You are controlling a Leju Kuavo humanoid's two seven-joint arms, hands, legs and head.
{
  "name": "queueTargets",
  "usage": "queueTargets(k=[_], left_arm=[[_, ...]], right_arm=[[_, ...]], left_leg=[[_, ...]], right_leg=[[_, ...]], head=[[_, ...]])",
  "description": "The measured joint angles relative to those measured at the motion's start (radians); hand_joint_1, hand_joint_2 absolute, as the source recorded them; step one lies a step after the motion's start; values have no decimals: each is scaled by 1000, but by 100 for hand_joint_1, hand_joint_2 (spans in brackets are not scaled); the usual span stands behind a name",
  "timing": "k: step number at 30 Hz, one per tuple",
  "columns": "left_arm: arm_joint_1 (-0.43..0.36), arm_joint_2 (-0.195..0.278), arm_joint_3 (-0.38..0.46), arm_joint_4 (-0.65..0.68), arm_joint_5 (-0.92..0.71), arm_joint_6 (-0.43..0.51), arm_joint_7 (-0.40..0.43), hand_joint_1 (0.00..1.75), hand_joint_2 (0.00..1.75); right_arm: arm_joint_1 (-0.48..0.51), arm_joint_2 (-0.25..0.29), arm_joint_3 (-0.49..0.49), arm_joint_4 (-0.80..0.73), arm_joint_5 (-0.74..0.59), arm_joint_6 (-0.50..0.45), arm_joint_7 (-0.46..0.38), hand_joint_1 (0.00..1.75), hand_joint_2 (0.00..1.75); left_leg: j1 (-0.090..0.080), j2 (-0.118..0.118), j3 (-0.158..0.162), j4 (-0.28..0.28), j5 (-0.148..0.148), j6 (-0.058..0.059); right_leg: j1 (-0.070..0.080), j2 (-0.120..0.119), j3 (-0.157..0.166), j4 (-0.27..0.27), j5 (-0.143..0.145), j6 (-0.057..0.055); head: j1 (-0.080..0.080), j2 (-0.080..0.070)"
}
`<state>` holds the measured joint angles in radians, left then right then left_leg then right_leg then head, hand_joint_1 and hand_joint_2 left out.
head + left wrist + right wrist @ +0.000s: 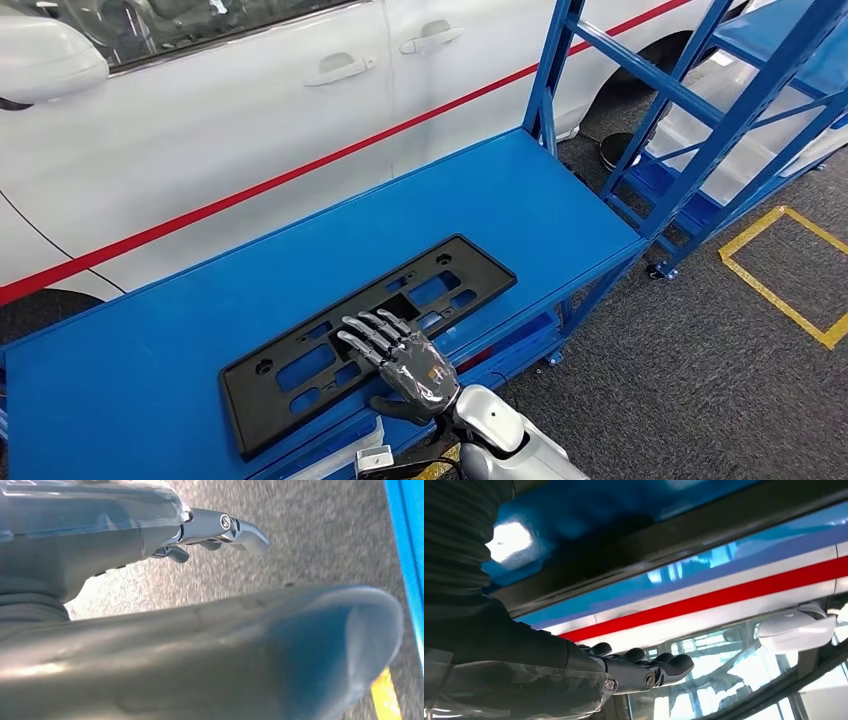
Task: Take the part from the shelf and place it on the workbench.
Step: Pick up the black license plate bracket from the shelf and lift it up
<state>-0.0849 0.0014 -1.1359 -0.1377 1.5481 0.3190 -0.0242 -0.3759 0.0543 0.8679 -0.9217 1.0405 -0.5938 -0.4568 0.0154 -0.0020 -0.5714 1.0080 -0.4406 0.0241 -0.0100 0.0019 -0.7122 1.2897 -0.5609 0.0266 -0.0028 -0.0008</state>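
Lying flat on blue metal workbench, near front edge: long black plastic part with cut-outs. Right hand over part, fingers spread, holding nothing. Left hand above grey floor, fingers apart, holding nothing. White car behind workbench.

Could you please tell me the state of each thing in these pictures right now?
black part: lying flat on the workbench, near its front edge.
right hand: fingers spread, over the part's near edge, gripping nothing.
left hand: hanging over the floor, holding nothing.
workbench: bearing the part.
car door: closed.
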Motion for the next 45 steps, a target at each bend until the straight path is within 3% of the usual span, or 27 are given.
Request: queueTargets(k=[3, 5, 9, 10, 13, 14, 15, 16, 17, 19, 20, 24, 26, 28, 29, 30, 31, 33, 35, 38, 40, 43, 44, 45], left_arm=[[-1, 0, -4, 0, -2, -2, 0, 0, 0], [-2, -1, -7, 0, -2, -4, 1, 0, 0], [-3, -1, -13, 0, -2, -4, 2, 0, 0], [-4, -1, -14, 0, -2, -3, 1, 0, 0], [-5, -1, -16, 0, -2, 0, 5, 0, 0], [-5, -1, -16, 0, -2, 0, 8, 0, 0], [-4, -2, -17, 0, -2, 2, 10, 0, 0], [-4, -2, -17, 0, -2, 3, 12, 0, 0], [-5, -2, -17, 0, -1, 4, 14, 0, 0], [-7, -2, -18, 0, 0, 6, 16, 0, 0], [-8, -3, -18, 0, 0, 8, 17, 0, 0], [-8, -6, -21, 0, 0, 10, 15, 0, 0], [-9, -6, -22, 0, -2, 9, 11, 0, 0], [-9, -6, -23, 0, -5, 5, 6, 0, 0], [-9, -5, -24, 0, -6, 2, 4, 0, 0], [-8, -5, -25, 0, -8, -1, 2, 0, 0], [-8, -5, -25, 0, -8, -2, 1, 0, 0], [-10, -5, -28, 0, -8, -4, 0, 0, 0], [-12, -5, -30, 0, -8, -4, 1, 0, 0], [-13, -5, -31, 0, -4, -1, 2, 0, 0], [-14, -3, -31, 0, 0, 0, 2, 0, 0], [-15, -1, -31, 0, 2, 1, 0, 0, 0], [-14, -1, -31, 0, 3, 0, -1, 0, 0], [-13, 0, -31, 0, 4, 0, -3, 0, 0]], right_arm=[[-11, 5, 5, 11, -6, -8, -8, 0, 175], [-26, 13, 12, 23, -13, -14, -20, 0, 175], [-59, 42, 38, 59, -42, -16, -51, 0, 175], [-71, 53, 47, 70, -53, -14, -56, 0, 175], [-108, 86, 74, 106, -76, -1, -58, 0, 175], [-115, 94, 82, 116, -79, 4, -56, 0, 175], [-122, 101, 90, 126, -81, 7, -54, 0, 175], [-127, 108, 96, 134, -81, 9, -51, 0, 175], [-133, 115, 102, 141, -81, 9, -50, 0, 175], [-144, 127, 112, 154, -80, 11, -49, 0, 175], [-149, 132, 117, 160, -80, 12, -49, 0, 175], [-171, 150, 132, 198, -94, 11, -49, 0, 175], [-187, 157, 139, 227, -107, -4, -50, 0, 175], [-197, 160, 144, 260, -117, -20, -49, 0, 175], [-200, 161, 146, 278, -120, -27, -48, 0, 175], [-203, 163, 147, 294, -123, -32, -48, 0, 175], [-208, 165, 148, 309, -124, -35, -46, 0, 175], [-225, 172, 150, 333, -126, -36, -37, 0, 175], [-246, 180, 151, 356, -125, -35, -23, 0, 175], [-259, 189, 152, 386, -115, -32, -4, 0, 175], [-267, 197, 153, 402, -104, -31, 5, 0, 175], [-278, 206, 158, 426, -91, -30, 14, 0, 175], [-279, 207, 160, 435, -86, -30, 18, 0, 175], [-279, 207, 162, 444, -79, -29, 25, 0, 175]], left_leg=[[-2, -2, 5, 2, -4, -7], [-4, -2, 4, 3, -5, -16], [-3, -1, -2, 17, -20, -39], [-2, -1, -17, 53, -42, -42], [0, -1, -108, 244, -131, -49], [0, -1, -127, 282, -138, -50], [0, -1, -128, 281, -124, -51], [0, 0, -110, 240, -93, -51], [1, 0, -77, 170, -55, -50], [-1, -1, -19, 48, -11, -45], [-2, -2, -6, 19, -5, -40], [-2, -2, -5, 6, -1, -15], [1, -1, -4, 1, 4, -5], [0, -1, -6, 1, 4, -2], [0, -1, -7, 1, 4, -2], [-1, -2, -6, 1, 4, -2], [-1, -3, -5, 2, 4, -3], [-3, -4, -2, 2, 3, -5], [-5, -4, -4, 3, 1, -12], [-5, -3, -5, 2, -1, -27], [-5, -2, -17, 34, -25, -37], [-2, -2, -97, 210, -116, -47], [-2, -2, -123, 263, -132, -50], [0, -2, -135, 283, -130, -52]], right_leg=[[1, 0, 93, -195, 99, -9], [6, 0, 125, -268, 118, -17], [5, 2, 128, -283, 123, -39], [3, 1, 131, -288, 126, -44], [5, 0, 131, -291, 127, -52], [6, -1, 131, -290, 127, -53], [7, -1, 131, -288, 126, -53], [7, -1, 132, -286, 125, -52], [6, 0, 132, -283, 122, -50], [10, 1, 130, -274, 117, -43], [12, 1, 128, -271, 115, -39], [10, 1, 119, -256, 105, -21], [6, 1, 80, -171, 54, -11], [4, 1, 14, -36, -8, -5], [4, 1, -8, 8, -18, -4], [4, 1, -15, 18, -10, -5], [5, 1, -2, -12, 17, -8], [9, 1, 65, -152, 87, -22], [16, -1, 113, -257, 122, -34], [19, -2, 120, -279, 125, -43], [12, -3, 125, -290, 131, -52], [10, -4, 128, -295, 132, -59], [11, -4, 128, -294, 132, -59], [11, -4, 128, -293, 131, -59]], head=[[0, 0], [0, 0], [-2, 0], [-3, 0], [-5, 0], [-4, 0], [-4, 0], [-5, 0], [-5, 0], [-4, 0], [-4, 0], [-3, 0], [-2, 0], [-2, 0], [-2, 0], [-2, 0], [-2, 0], [-2, 0], [-3, 0], [-3, 0], [-4, 0], [-6, 0], [-6, 0], [-6, 0]])
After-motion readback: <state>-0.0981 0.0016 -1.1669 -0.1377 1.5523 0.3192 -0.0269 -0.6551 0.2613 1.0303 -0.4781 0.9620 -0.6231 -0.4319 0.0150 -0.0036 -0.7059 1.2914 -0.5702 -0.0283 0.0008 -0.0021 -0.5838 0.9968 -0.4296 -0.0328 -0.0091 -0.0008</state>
